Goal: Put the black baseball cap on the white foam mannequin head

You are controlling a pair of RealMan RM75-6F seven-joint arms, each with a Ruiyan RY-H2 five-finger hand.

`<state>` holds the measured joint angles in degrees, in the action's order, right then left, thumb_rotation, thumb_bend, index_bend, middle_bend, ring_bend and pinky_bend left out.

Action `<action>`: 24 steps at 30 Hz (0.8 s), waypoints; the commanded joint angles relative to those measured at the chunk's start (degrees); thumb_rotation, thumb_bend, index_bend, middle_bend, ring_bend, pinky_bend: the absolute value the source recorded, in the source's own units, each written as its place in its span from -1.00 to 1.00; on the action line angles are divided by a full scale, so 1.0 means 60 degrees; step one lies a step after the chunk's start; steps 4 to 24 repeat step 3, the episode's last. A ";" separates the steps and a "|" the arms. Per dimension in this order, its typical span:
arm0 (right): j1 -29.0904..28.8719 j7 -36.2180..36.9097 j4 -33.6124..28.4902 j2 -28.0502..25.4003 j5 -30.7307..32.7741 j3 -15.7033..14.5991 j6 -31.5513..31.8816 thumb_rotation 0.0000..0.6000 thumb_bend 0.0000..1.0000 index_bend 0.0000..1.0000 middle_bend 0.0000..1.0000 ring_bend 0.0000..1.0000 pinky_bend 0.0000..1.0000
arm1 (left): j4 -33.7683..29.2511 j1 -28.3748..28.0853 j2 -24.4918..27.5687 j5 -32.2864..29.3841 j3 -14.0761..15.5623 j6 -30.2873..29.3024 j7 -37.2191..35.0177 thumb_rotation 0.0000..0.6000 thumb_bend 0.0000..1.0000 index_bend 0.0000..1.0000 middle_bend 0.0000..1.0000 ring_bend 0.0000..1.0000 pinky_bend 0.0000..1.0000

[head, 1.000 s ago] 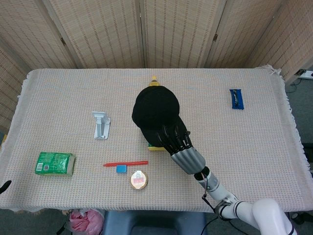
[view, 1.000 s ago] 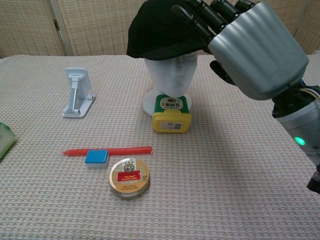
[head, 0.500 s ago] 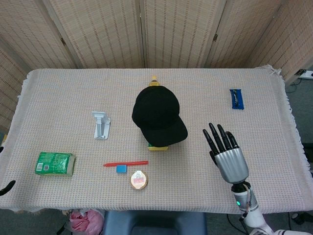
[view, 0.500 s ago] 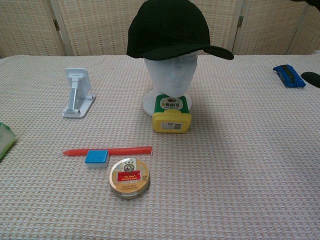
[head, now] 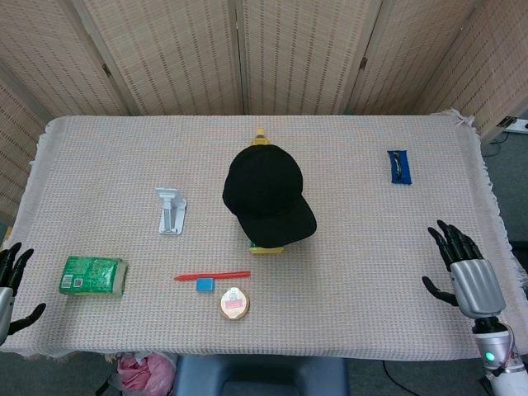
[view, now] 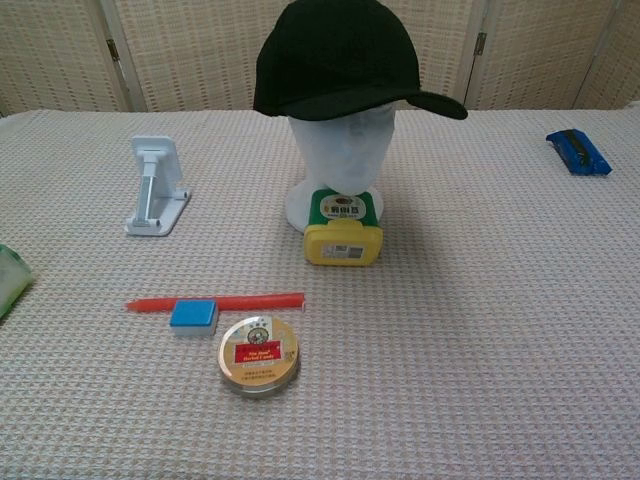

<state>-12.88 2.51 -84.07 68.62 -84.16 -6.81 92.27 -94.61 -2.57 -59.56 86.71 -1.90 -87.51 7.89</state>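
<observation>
Head view shows the left hand (head: 11, 285) at the table's (head: 99, 148) left edge, fingers spread and holding nothing. Toward the middle, the black baseball cap (head: 266, 194) sits on the white foam mannequin head (view: 342, 150), crown covering the top and brim pointing toward the robot's right-front, so the task looks finished. The cap appears light and soft in the crown, stiffer along the brim; that brim edge would be the natural place to pinch it. The foam head seems very light and could tip if nudged. A yellow bottle (view: 343, 228) lies just in front of its base. At the right edge, the right hand (head: 467, 269) is likewise spread and empty.
</observation>
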 commanded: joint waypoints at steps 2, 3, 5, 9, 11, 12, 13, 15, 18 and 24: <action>0.0186 -0.0074 -0.0019 -0.0052 -0.0369 0.0073 0.0041 1.00 -0.61 -1.00 -1.00 -1.00 -0.69 | 0.0011 -0.0042 -0.0079 -0.0035 0.0025 0.0083 0.0131 1.00 -0.56 -0.89 -1.00 -1.00 -0.69; 0.0225 -0.0145 -0.0022 -0.0032 -0.0437 0.0091 0.0026 1.00 -0.61 -1.00 -1.00 -1.00 -0.69 | 0.0018 -0.0050 -0.0092 -0.0046 0.0010 0.0079 0.0156 1.00 -0.56 -0.89 -1.00 -1.00 -0.69; 0.0225 -0.0145 -0.0022 -0.0032 -0.0437 0.0091 0.0026 1.00 -0.61 -1.00 -1.00 -1.00 -0.69 | 0.0018 -0.0050 -0.0092 -0.0046 0.0010 0.0079 0.0156 1.00 -0.56 -0.89 -1.00 -1.00 -0.69; 0.0225 -0.0145 -0.0022 -0.0032 -0.0437 0.0091 0.0026 1.00 -0.61 -1.00 -1.00 -1.00 -0.69 | 0.0018 -0.0050 -0.0092 -0.0046 0.0010 0.0079 0.0156 1.00 -0.56 -0.89 -1.00 -1.00 -0.69; 0.0225 -0.0145 -0.0022 -0.0032 -0.0437 0.0091 0.0026 1.00 -0.61 -1.00 -1.00 -1.00 -0.69 | 0.0018 -0.0050 -0.0092 -0.0046 0.0010 0.0079 0.0156 1.00 -0.56 -0.89 -1.00 -1.00 -0.69; 0.0225 -0.0145 -0.0022 -0.0032 -0.0437 0.0091 0.0026 1.00 -0.61 -1.00 -1.00 -1.00 -0.69 | 0.0018 -0.0050 -0.0092 -0.0046 0.0010 0.0079 0.0156 1.00 -0.56 -0.89 -1.00 -1.00 -0.69; 0.0225 -0.0145 -0.0022 -0.0032 -0.0437 0.0091 0.0026 1.00 -0.61 -1.00 -1.00 -1.00 -0.69 | 0.0018 -0.0050 -0.0092 -0.0046 0.0010 0.0079 0.0156 1.00 -0.56 -0.89 -1.00 -1.00 -0.69; 0.0225 -0.0145 -0.0022 -0.0032 -0.0437 0.0091 0.0026 1.00 -0.61 -1.00 -1.00 -1.00 -0.69 | 0.0018 -0.0050 -0.0092 -0.0046 0.0010 0.0079 0.0156 1.00 -0.56 -0.89 -1.00 -1.00 -0.69; 0.0225 -0.0145 -0.0022 -0.0032 -0.0437 0.0091 0.0026 1.00 -0.61 -1.00 -1.00 -1.00 -0.69 | 0.0018 -0.0050 -0.0092 -0.0046 0.0010 0.0079 0.0156 1.00 -0.56 -0.89 -1.00 -1.00 -0.69; 0.0225 -0.0145 -0.0022 -0.0032 -0.0437 0.0091 0.0026 1.00 -0.61 -1.00 -1.00 -1.00 -0.69 | 0.0018 -0.0050 -0.0092 -0.0046 0.0010 0.0079 0.0156 1.00 -0.56 -0.89 -1.00 -1.00 -0.69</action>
